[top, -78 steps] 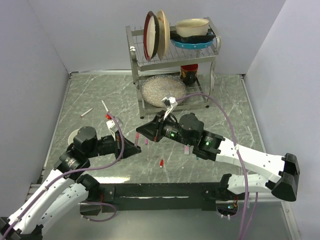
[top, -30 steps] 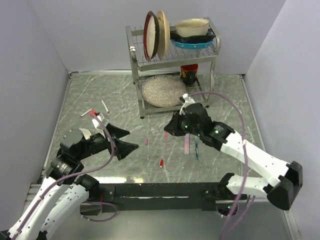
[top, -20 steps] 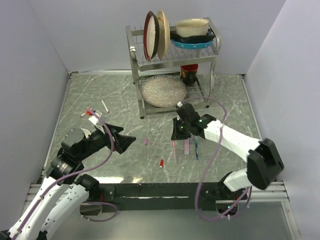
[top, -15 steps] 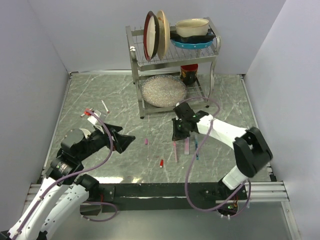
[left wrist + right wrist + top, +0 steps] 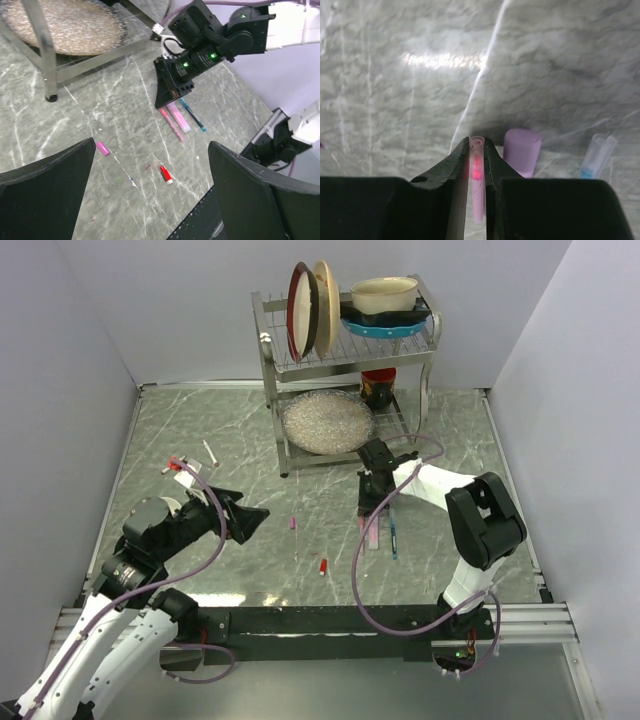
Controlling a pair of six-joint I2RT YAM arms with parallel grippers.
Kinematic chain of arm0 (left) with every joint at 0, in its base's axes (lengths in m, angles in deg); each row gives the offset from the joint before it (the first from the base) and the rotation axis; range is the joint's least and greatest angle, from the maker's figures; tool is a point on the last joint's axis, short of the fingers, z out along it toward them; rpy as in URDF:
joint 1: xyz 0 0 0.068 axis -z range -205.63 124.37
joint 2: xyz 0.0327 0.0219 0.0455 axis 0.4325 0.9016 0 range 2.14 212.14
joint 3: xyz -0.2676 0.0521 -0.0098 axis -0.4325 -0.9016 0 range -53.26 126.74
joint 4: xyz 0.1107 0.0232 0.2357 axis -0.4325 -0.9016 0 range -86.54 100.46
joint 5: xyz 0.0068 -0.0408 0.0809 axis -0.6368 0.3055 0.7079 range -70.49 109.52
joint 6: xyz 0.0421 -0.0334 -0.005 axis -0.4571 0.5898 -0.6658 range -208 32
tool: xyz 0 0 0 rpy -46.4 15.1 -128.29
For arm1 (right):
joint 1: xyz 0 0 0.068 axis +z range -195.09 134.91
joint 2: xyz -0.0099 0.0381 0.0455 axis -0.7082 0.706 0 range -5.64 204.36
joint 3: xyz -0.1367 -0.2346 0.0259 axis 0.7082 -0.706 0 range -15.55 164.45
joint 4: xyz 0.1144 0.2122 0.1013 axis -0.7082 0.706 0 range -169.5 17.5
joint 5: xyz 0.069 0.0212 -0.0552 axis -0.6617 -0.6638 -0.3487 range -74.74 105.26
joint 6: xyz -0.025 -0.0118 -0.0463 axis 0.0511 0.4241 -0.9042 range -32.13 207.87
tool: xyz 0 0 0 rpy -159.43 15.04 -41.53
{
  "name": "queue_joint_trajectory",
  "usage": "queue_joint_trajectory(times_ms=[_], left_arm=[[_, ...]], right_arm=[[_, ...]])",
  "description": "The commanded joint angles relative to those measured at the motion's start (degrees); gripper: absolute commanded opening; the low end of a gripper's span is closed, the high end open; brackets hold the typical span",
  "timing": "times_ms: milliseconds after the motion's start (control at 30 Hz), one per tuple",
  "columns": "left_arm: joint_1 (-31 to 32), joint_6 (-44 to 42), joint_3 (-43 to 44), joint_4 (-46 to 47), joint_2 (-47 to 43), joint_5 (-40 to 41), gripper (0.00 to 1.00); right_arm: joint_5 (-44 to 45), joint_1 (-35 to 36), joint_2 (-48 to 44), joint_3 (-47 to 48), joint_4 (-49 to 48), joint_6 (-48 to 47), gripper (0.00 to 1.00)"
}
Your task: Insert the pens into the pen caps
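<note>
The right tool gripped the slim reddish-pink pen.
It stood low over the tabletop, beside the wider pale pink pen; the left tool gaped wide near the magenta cap.

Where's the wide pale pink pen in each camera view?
Top: wide pale pink pen just right of centre, directly below the right hand.
Left wrist: centre, beside that hand's tip.
Right wrist: right of centre, end showing.
Shared landmark: the blue pen on its right.
</note>
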Motion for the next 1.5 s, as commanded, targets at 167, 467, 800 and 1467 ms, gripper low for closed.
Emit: queue_joint_trajectory(times_ms=[167, 467, 800, 1467], left_arm=[[-0.1, 4.4, 1.4, -3.5, 3.8, 16.9, 0.99], [-0.3, 20.2, 5.0, -10.9, 15.7, 33.8, 0.98], [-12.2, 18.4, 17.6, -9.1, 32.4, 32.5, 0.92], [-27.1, 10.1, 43.6, -7.9, 78.7, 27.2, 0.59]], right_arm=[[1.0, -2.0, 0.1, 2.3, -4.0, 1.8, 0.25], [0.6, -2.7, -6.6, 2.5, -3.0, 0.6, 0.45], [-0.8, -2.7, -24.9, -1.5, -3.4, -2.3, 0.44], [-10.8, -2.2, -44.7, -9.2, -10.5, -2.8, 0.37]])
